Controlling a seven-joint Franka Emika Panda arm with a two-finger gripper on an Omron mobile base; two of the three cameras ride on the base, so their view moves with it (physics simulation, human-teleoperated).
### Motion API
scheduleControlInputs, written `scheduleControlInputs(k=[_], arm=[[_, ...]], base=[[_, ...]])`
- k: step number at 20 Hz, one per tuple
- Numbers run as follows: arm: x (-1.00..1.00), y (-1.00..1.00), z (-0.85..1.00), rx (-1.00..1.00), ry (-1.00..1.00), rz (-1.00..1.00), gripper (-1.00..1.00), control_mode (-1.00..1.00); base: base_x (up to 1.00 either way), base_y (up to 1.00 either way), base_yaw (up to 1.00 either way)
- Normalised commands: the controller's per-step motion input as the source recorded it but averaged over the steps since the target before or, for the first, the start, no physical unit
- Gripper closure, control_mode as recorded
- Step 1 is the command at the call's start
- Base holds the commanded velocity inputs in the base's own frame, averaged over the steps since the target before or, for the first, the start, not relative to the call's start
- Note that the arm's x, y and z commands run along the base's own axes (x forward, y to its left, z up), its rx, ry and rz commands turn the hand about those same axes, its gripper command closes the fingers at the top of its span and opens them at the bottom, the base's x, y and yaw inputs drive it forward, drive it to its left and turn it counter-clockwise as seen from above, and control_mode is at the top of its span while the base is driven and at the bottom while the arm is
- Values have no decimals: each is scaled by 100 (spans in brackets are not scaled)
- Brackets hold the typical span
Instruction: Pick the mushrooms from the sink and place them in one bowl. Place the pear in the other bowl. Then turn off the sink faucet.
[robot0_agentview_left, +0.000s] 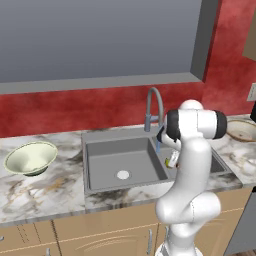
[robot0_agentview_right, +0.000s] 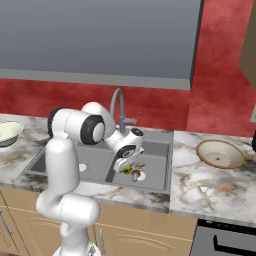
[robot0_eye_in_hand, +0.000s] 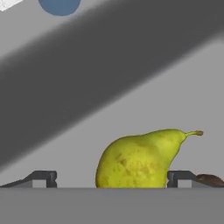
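In the sink (robot0_agentview_right: 158, 165): 1 pear (robot0_eye_in_hand: 140, 159), 2 mushrooms (robot0_agentview_right: 137, 169).

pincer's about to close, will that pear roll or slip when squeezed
Likely to roll: the pear lies on its rounded side on the smooth sink floor. It sits off-centre between the open pincer, near one fingertip, so it may get nudged. Its tapering, smooth skin could slip.

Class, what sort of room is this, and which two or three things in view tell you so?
A kitchen, computer-rendered: a double-basin sink with a gooseneck faucet set in a marble counter, wooden cabinets below, and a bowl on the counter.
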Motion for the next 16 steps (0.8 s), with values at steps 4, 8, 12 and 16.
scheduleControlInputs(k=[4, 8, 12, 16], arm=[[18, 0, -14, 0, 0, -4, -100, -100], [14, 0, -18, 0, 1, -6, -100, -100], [3, 0, -18, 0, 3, -6, -100, -100], [0, 0, -18, 0, 2, -4, -100, -100]], base=[[0, 0, 0], [0, 0, 0], [0, 0, 0], [0, 0, 0]])
